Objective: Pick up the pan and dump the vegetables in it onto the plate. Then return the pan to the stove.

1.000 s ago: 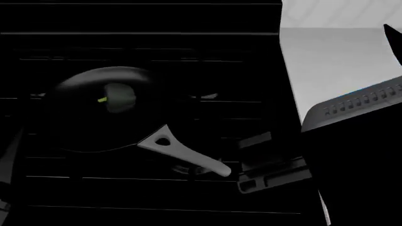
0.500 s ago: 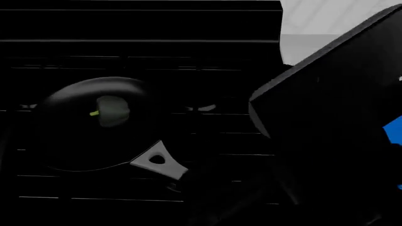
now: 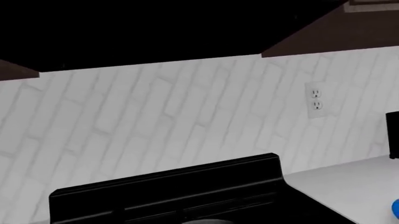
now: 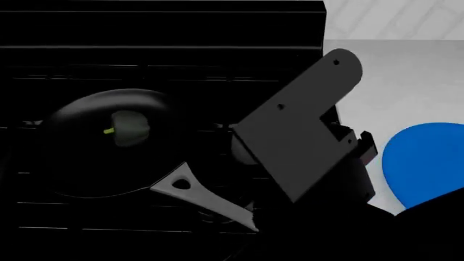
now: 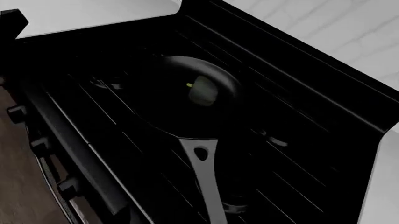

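Pan [image 4: 101,152] sits on the stove [image 4: 217,54], on the grates toward the left, with the pepper [image 4: 129,128] lying inside it, yellow-green stem pointing left. Grey handle [image 4: 206,198] runs down-right from the pan rim, teardrop hole near its base. Right arm [image 4: 305,136] hangs over the stove's right part, just beside the handle's end; its claw is hidden in the dark, so cannot tell how far open it is or whether it touches the handle. Right wrist view looks down on pan [image 5: 181,93], pepper [image 5: 203,89] and handle [image 5: 209,182]. Blue plate [image 4: 424,163] lies on the grey counter [image 4: 406,81] right of the stove. Left claw not visible; left wrist view shows a white tiled wall [image 3: 156,121], an outlet [image 3: 317,100], the stove's back panel [image 3: 168,186].
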### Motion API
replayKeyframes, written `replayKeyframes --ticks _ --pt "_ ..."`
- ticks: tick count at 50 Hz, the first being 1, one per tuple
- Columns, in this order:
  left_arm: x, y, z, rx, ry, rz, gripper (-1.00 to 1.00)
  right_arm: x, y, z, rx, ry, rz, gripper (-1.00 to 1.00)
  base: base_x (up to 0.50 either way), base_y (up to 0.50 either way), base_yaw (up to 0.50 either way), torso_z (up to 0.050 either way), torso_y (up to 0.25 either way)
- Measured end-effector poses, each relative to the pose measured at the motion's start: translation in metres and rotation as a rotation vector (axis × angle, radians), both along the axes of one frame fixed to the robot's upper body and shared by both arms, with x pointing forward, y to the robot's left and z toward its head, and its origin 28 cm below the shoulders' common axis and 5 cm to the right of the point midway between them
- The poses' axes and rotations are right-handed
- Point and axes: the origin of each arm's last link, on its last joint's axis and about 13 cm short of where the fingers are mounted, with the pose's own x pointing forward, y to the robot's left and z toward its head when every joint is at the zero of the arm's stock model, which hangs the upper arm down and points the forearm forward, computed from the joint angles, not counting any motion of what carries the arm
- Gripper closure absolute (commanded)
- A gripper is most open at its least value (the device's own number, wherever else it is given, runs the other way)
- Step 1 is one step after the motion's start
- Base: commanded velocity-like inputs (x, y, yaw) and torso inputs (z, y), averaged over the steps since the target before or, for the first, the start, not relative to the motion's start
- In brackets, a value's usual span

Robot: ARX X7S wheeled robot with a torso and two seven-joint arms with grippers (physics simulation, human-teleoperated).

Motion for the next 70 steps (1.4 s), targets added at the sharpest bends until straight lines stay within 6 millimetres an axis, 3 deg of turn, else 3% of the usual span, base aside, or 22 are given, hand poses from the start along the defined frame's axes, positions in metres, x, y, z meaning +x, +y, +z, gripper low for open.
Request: replayKeyframes --ticks 27,70 --pt "-0.002 0.0 -0.004 -0.002 0.014 -0.015 -1.0 0.053 0.002 -0.017 -0.069 0.144 0.036 -1.0 0.0 0.0 0.0 0.0 0.0" --pt "0.0 -0.001 -0.013 -0.011 0.031 -0.033 -1.0 0.137 0.033 -0.064 -0.148 0.288 0.105 -1.0 0.0 0.0 0.0 0.0 0.0"
